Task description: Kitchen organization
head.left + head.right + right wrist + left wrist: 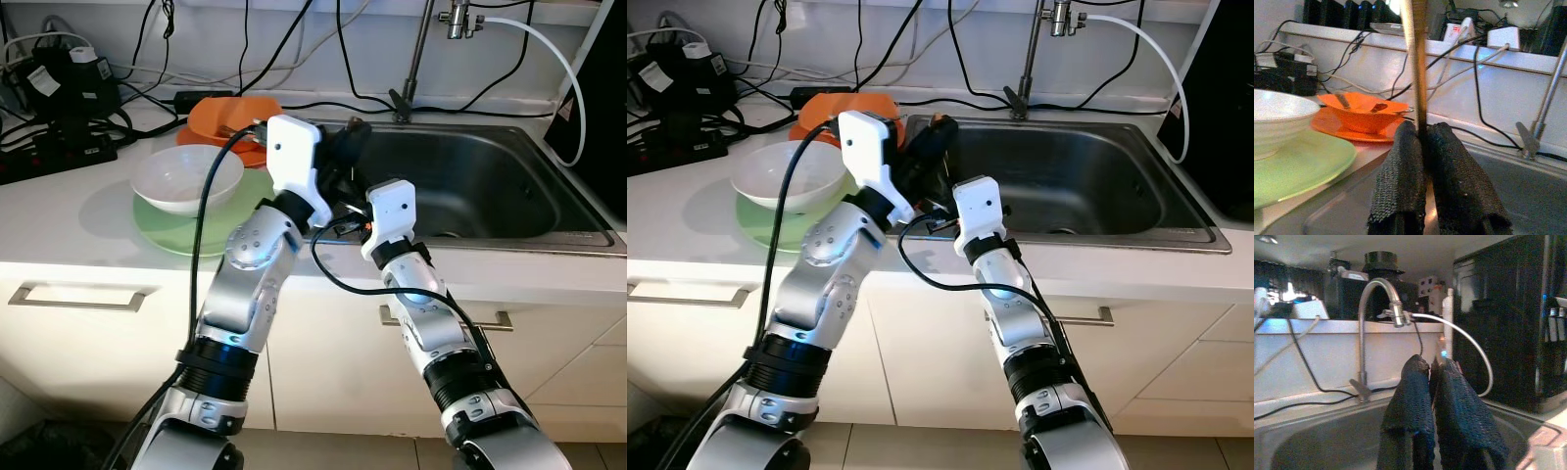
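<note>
Chopstick point(1418, 73) stands upright, clamped in the right claw point(1422, 132) at the sink's point(509, 196) nine o'clock edge. Left claw point(1431, 377) hangs over the sink, fingers together. White bowl point(186, 178) rests on a green plate point(171, 227) on the worktop point(59, 215).

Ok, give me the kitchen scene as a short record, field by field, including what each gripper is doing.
place: counter beside a steel sink
dishes: white bowl on a green plate; orange bowl on an orange plate behind them
left gripper: over the sink's left edge, fingers together, the thin stick's upper end seen between them
right gripper: at the sink's left edge, shut on a thin upright stick
tap: at the sink's back, white hose attached
</note>
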Robot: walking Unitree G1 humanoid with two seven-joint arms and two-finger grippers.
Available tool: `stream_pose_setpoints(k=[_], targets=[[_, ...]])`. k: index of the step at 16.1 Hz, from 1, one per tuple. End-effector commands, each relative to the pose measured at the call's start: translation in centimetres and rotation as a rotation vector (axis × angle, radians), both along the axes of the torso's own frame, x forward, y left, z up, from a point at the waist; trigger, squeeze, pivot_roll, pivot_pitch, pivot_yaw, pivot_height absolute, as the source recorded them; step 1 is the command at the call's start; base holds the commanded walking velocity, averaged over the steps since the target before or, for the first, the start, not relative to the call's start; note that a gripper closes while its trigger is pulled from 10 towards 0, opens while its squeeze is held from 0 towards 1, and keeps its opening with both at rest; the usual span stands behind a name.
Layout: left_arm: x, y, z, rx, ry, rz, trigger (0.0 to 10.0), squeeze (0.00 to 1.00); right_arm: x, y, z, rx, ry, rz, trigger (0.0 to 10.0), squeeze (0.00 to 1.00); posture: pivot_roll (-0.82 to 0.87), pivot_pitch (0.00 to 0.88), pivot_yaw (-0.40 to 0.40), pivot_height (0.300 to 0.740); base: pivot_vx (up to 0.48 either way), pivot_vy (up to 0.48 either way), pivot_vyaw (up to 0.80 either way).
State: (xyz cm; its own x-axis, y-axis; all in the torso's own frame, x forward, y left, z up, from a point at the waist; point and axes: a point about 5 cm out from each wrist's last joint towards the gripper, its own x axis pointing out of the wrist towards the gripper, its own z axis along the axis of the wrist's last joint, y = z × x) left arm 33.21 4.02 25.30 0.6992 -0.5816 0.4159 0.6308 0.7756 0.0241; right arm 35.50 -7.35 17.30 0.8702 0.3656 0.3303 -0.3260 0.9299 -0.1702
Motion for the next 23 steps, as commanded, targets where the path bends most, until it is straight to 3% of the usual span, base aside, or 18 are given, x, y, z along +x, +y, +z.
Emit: stream_pose_setpoints(k=[1,9,11,12,13,20,23], targets=[[0.0,0.0,0.3,0.005,-0.013,0.002,10.0,1.0,0.1,-0.5,-0.3,0.023,0.02,-0.021,0.0,0.0,0.02,0.0,0.017,0.74,0.0,0.0,0.0],[-0.1,-0.1,0.3,0.004,-0.011,-0.009,10.0,1.0,0.1,-0.7,-0.3,0.026,0.023,-0.028,0.0,0.0,0.02,0.0,0.016,0.74,0.0,0.0,0.0],[0.1,0.4,0.7,-0.038,-0.01,0.023,10.0,1.0,0.2,-0.8,-0.3,0.027,0.026,-0.035,0.0,0.0,0.02,0.0,0.013,0.74,0.0,0.0,0.0],[0.2,0.6,0.8,-0.048,-0.01,0.027,10.0,0.17,0.3,-0.9,-0.3,0.027,0.028,-0.037,0.0,0.0,0.02,0.0,0.013,0.74,0.0,0.0,0.0],[0.2,0.8,1.0,-0.082,0.001,0.023,10.0,0.0,0.3,-1.0,-0.5,0.028,0.036,-0.044,0.0,0.0,0.02,0.0,0.011,0.74,0.0,0.0,0.0],[0.1,2.3,2.7,-0.293,0.033,-0.008,10.0,0.0,0.5,-1.6,-1.4,0.021,0.078,-0.09,0.0,0.0,0.02,0.0,0.009,0.74,0.0,0.0,0.0],[0.4,3.1,2.5,-0.294,0.043,0.033,10.0,0.0,0.8,-2.2,-1.0,0.03,0.071,-0.118,0.0,0.0,0.03,0.0,0.008,0.74,0.0,0.0,0.0]])
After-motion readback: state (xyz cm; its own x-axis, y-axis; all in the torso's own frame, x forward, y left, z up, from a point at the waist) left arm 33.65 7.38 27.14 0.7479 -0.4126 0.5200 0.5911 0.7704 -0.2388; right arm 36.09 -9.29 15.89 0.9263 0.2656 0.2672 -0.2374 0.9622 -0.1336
